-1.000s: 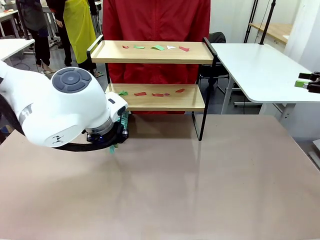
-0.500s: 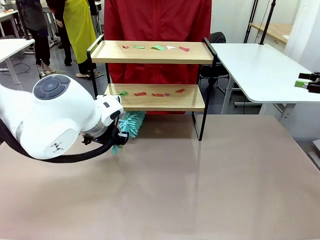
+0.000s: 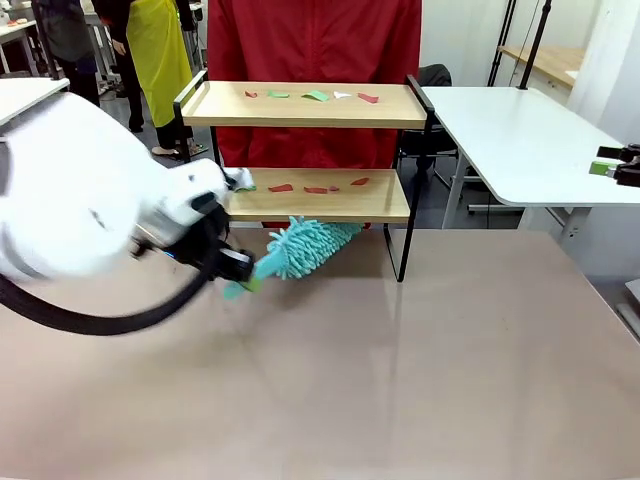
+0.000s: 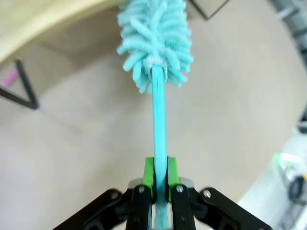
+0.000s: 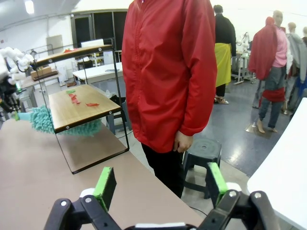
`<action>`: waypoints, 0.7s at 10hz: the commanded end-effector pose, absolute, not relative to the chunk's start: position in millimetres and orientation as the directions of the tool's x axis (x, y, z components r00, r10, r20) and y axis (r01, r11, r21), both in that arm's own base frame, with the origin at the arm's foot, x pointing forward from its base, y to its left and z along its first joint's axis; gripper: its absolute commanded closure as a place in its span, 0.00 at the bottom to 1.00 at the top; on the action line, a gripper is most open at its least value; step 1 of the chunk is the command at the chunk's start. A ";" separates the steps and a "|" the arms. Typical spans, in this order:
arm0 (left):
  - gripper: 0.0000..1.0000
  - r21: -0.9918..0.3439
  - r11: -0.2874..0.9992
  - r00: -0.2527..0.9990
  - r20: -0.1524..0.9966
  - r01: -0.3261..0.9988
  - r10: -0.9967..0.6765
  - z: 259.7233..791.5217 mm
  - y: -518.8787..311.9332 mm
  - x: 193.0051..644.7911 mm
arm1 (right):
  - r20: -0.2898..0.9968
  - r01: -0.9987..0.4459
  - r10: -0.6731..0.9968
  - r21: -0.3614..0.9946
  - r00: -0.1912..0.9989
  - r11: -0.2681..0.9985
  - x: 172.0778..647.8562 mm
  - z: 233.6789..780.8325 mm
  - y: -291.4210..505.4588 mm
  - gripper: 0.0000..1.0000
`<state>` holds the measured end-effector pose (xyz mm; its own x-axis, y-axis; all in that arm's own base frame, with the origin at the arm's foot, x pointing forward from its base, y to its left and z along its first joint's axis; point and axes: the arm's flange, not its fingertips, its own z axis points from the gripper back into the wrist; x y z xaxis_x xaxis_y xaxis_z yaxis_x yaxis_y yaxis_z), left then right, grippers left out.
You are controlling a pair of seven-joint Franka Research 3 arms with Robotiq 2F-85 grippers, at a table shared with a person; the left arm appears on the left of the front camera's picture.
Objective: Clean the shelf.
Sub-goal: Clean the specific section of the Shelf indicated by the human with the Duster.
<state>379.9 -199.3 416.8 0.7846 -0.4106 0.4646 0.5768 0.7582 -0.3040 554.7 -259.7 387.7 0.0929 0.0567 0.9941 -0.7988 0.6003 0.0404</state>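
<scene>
**Item:** the shelf [image 3: 400, 106], two wooden boards in a black frame, standing at the far edge of the desk [image 3: 420, 380] with a person in a red jacket [image 3: 310, 40] behind it
**Contents:** coloured scraps [image 3: 316, 96] in a row on the upper board and another row on the lower board; none looks swept yet
**Tool:** teal duster [image 3: 305, 247], with its fluffy head under the front edge of the lower board, between that board and the desk, on neither tier
**Left fingers** [image 4: 149, 168]**:** pressed together on the duster's thin handle, green pads on either side; the shelf lies just ahead of them, past the duster head, and the fingers are clear of the frame
**Right fingers** [image 5: 106, 184]**:** spread wide, holding nothing, well apart from the shelf off to its right
**Step in hand (judged):** bringing the duster to the shelf; wiping not begun
**Next move calls for:** lifting the head above the lower board, passing it between the two tiers and brushing along the scraps, keeping the handle off the black uprights
</scene>
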 end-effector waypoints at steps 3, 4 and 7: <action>0.87 -0.327 0.562 0.649 0.431 0.760 -0.626 412.8 -131.6 405.1 | 0.994 -0.799 0.058 0.038 0.090 0.600 554.5 389.8 -257.8 0.00; 0.87 -0.334 0.482 0.587 0.470 0.810 -0.660 417.6 -123.2 404.3 | 0.994 -0.799 0.058 0.038 0.090 0.600 554.5 389.8 -257.8 0.00; 0.87 -0.407 0.405 0.556 0.386 0.819 -0.736 446.1 -95.1 415.3 | 0.994 -0.799 0.058 0.038 0.090 0.600 554.5 389.8 -257.8 0.00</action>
<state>403.4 -107.3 435.1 0.5427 -0.7258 0.4228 0.8357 0.4160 -0.3585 554.8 -259.6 387.6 0.0929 0.0566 0.9941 -0.7989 0.6001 0.0405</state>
